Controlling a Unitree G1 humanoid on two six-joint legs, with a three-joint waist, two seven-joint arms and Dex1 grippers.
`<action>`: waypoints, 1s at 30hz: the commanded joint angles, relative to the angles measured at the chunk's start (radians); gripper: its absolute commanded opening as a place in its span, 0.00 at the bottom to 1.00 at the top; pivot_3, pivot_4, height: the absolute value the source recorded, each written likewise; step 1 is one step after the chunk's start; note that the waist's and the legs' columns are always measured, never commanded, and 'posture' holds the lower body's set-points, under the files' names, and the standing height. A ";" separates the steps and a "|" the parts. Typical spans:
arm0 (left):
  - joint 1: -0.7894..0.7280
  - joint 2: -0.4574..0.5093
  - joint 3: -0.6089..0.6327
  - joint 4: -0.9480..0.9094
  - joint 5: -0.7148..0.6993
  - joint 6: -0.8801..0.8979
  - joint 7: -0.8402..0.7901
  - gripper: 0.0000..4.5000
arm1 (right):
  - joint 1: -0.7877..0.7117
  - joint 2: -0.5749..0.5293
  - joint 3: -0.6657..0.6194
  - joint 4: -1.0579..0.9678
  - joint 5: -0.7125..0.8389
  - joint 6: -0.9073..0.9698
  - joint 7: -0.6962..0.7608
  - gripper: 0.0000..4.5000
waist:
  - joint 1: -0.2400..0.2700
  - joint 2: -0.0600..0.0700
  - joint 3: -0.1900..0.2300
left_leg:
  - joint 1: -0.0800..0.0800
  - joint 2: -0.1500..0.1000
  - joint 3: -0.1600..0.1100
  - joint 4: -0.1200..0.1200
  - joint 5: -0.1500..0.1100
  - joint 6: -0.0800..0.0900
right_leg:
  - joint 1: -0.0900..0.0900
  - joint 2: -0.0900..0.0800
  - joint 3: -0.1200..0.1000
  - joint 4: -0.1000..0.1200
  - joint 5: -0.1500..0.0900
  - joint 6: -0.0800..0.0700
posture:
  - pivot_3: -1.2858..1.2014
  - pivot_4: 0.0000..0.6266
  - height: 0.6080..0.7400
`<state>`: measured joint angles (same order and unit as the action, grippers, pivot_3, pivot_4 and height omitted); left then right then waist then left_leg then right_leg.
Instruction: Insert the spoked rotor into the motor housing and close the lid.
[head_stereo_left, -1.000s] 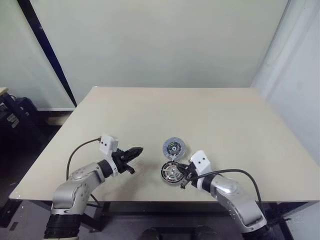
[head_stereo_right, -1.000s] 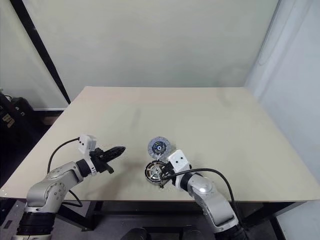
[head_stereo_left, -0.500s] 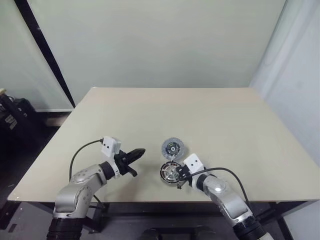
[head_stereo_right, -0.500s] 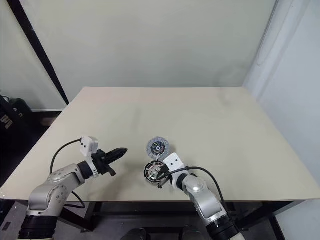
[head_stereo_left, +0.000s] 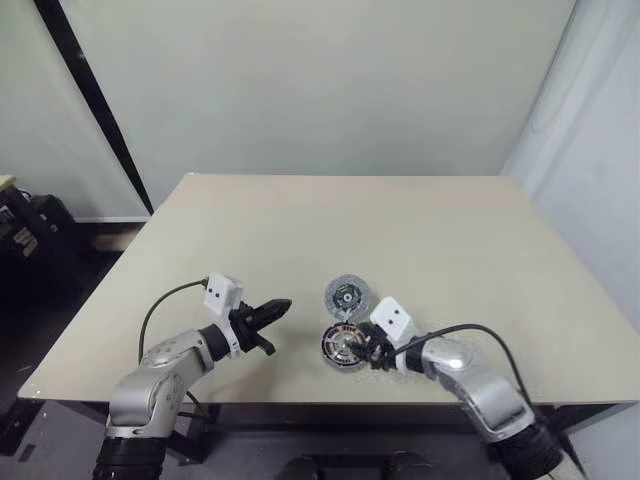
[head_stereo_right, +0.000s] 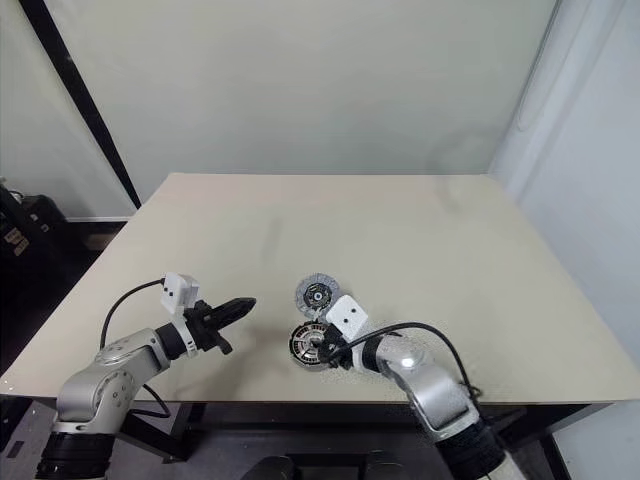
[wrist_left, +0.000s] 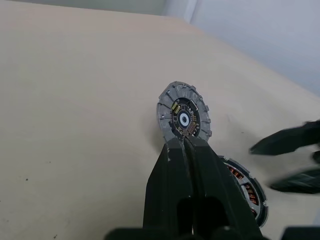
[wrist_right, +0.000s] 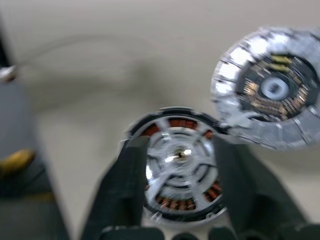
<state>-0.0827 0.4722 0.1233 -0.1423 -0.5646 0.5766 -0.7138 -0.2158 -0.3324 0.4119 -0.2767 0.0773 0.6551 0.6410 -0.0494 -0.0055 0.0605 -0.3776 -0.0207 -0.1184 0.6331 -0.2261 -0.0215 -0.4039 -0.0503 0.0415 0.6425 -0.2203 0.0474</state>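
One by one sizing up the parts. Rating the motor housing (head_stereo_left: 344, 346) as dense and heavy for its size, stiff in its metallic rim and delicate in its copper-orange windings. Advising a hold across the outer rim from opposite sides, never on the coils. Reckoning the spoked rotor (wrist_right: 180, 156) as light and rigid but thin in the spokes, and probably slick on bare metal. Favouring a pinch at its rim or hub, should any lifting be needed. Judging the lid (head_stereo_left: 347, 297) as a flat, stiff, fairly weighty disc, awkward to raise off the table (head_stereo_left: 300, 230) while lying flat. Suggesting an edge pinch across its notched border, keeping off the small parts at its centre.

Finding the housing near the front edge of the table, a little right of the middle, showing a dark outer ring and orange coils. Seeing the rotor lying inside it, apparently seated, looking pale and shiny in the right wrist view, with broad spokes running to a bright hub. Noting the lid lying flat just beyond the housing, touching or almost touching its far rim, and showing a grey segmented border, a dark centre with small gold-coloured bits and a white hub.

Reading the right gripper (wrist_right: 181, 147) as spread apart, straddling the housing on either side, without being able to tell whether touching the rim. Reading the left gripper (head_stereo_left: 283, 303) as pressed together and empty, hovering over the table left of the lid and pointing toward it.
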 joint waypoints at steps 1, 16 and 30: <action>-0.019 0.011 -0.013 -0.022 0.012 -0.010 -0.011 0.00 | -0.036 -0.050 0.030 -0.105 -0.006 0.064 0.033 0.78 | 0.000 0.000 0.000 | 0.000 0.000 0.000 0.000 0.000 0.000 | 0.000 0.000 0.000 0.000 0.000 0.000 | 0.52 0.00 1.00; 0.006 0.221 -0.244 0.000 0.213 -0.031 -0.186 0.00 | -0.303 -0.228 0.365 -0.103 -0.156 0.159 0.220 0.99 | 0.000 0.000 0.000 | -0.001 0.000 0.001 0.001 0.000 0.000 | -0.003 0.000 -0.001 0.000 0.000 0.000 | 0.52 0.00 1.00; 0.022 0.187 -0.256 0.024 0.250 -0.071 -0.184 0.00 | -0.314 -0.159 0.423 0.079 -0.219 0.113 0.219 0.99 | 0.000 0.000 0.000 | 0.000 0.000 0.000 0.002 0.000 0.000 | -0.002 0.000 -0.001 0.001 0.000 0.000 | 0.52 0.00 1.00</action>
<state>-0.0530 0.6588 -0.1405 -0.1106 -0.3254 0.5257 -0.8962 -0.5286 -0.4967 0.8551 -0.2006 -0.1224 0.7842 0.8705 -0.0496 -0.0056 0.0607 -0.3779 -0.0205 -0.1183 0.6346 -0.2262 -0.0215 -0.4058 -0.0508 0.0406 0.6435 -0.2202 0.0476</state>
